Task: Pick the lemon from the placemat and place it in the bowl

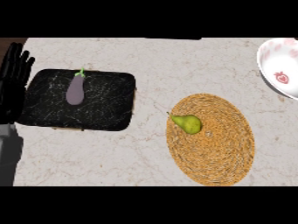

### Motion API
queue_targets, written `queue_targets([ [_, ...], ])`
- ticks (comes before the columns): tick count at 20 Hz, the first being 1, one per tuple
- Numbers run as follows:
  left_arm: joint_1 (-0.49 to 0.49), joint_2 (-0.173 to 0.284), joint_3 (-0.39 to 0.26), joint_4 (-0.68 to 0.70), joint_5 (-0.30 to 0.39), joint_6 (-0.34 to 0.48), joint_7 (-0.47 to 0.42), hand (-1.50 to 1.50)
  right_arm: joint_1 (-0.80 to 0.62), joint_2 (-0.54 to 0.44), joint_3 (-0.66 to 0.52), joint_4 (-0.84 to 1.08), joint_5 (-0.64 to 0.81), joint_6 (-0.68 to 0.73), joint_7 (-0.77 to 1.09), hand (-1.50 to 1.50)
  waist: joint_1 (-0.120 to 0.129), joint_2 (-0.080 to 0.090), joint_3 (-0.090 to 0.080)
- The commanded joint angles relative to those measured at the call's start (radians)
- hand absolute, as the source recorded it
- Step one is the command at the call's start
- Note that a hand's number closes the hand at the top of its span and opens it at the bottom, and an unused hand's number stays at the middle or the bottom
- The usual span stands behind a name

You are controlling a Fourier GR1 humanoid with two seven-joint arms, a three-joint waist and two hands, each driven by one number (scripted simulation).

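Observation:
A green pear-shaped fruit [189, 124] lies on the left part of a round woven placemat [216, 148] at the counter's centre right; no yellow lemon shows. The white bowl [286, 70] with red strawberry marks sits at the upper right, cut off by the view's edge. My left hand [9, 83] rests open at the far left, fingers pointing up, beside a black tray. The right hand is out of the view.
A black marbled tray [106, 113] lies at the left with a purple eggplant [76, 89] on it. Pale marble counter [151, 61] spreads between the tray, the placemat and the bowl. Dark wood shows beyond the counter's upper left corner.

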Motion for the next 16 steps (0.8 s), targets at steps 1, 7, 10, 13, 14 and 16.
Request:
queue_targets([
  [1,0.0,0.005,0.016,0.025,0.024,-0.023,-0.013,0.0,0.016,0.076,0.031,0.023,0.047,-0.147,0.05,1.5,0.009,0.007,0.001],
  [7,0.012,0.003,0.007,-0.032,0.025,-0.019,0.013,0.0,0.031,0.107,-0.043,0.131,-0.012,-0.146,0.17,-1.5,0.017,0.008,0.002],
  [10,0.011,0.003,-0.015,-0.082,0.002,0.0,0.049,0.0,0.014,0.15,-0.08,0.145,-0.055,-0.119,0.176,-1.5,0.017,0.004,0.003],
  [13,-0.013,0.009,0.005,-0.035,0.017,-0.003,0.057,0.0,0.04,0.171,-0.165,0.155,-0.143,-0.116,0.097,-1.5,0.012,0.013,0.005],
  [14,0.01,0.009,0.005,-0.025,0.01,-0.013,0.017,0.0,0.033,0.163,-0.186,0.15,-0.165,-0.109,0.09,-1.5,0.011,0.012,0.004],
  [16,0.027,-0.008,0.004,-0.062,0.012,0.004,0.016,0.0,0.054,0.158,-0.232,0.137,-0.211,-0.14,0.051,-1.5,0.009,0.008,0.005],
])
